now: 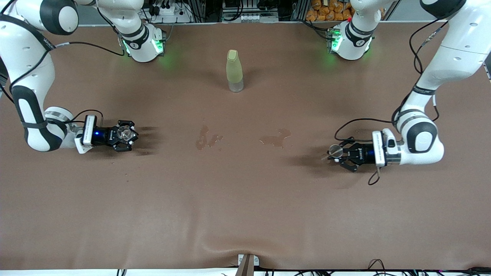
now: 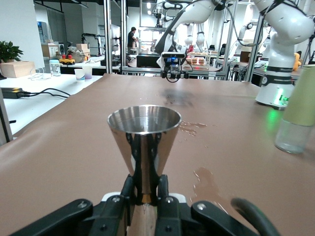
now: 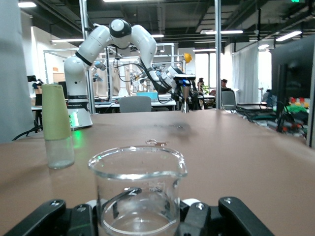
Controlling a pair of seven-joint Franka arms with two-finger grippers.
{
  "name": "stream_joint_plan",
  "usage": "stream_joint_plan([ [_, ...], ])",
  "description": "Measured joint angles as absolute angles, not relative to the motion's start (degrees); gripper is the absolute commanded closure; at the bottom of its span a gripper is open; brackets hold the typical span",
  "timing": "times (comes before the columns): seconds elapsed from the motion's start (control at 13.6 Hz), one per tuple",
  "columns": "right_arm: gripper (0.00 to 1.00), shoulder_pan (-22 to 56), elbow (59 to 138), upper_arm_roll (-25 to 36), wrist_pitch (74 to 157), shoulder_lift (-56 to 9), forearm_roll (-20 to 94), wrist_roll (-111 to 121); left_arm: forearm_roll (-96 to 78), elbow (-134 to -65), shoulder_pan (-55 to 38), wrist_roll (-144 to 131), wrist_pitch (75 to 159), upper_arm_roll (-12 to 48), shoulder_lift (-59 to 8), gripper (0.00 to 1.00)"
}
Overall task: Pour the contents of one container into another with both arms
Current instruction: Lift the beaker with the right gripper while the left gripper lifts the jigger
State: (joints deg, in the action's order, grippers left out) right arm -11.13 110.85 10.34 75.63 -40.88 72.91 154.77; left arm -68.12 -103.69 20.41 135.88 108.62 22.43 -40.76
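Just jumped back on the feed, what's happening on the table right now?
Each arm holds a container upright, apart from the other. The left gripper is shut on a metal measuring cup at its end of the table; the right gripper is shut on a glass beaker at its end. No pouring yet. A pale green bottle stands between the bases, and wet patches mark the table.
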Motion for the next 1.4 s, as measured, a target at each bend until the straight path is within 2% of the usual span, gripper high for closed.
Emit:
stream_joint_plan([
  [0.44, 1.00, -9.52, 110.93, 10.42, 70.50, -31.10, 72.13, 146.92, -79.41, -103.55, 9.00, 136.62, 118.01, 22.36, -41.14, 1.00],
  [0.81, 1.00, -5.74, 113.09, 10.39, 70.21, -25.30, 71.92, 140.38, -89.55, -103.54, 0.87, 142.81, 124.58, 22.29, -41.80, 1.00],
  [1.4, 1.00, 5.85, 121.74, 10.29, 76.92, -21.23, 79.77, 139.77, -99.95, -101.27, -10.66, 143.73, 130.79, 22.12, -43.00, 1.00],
])
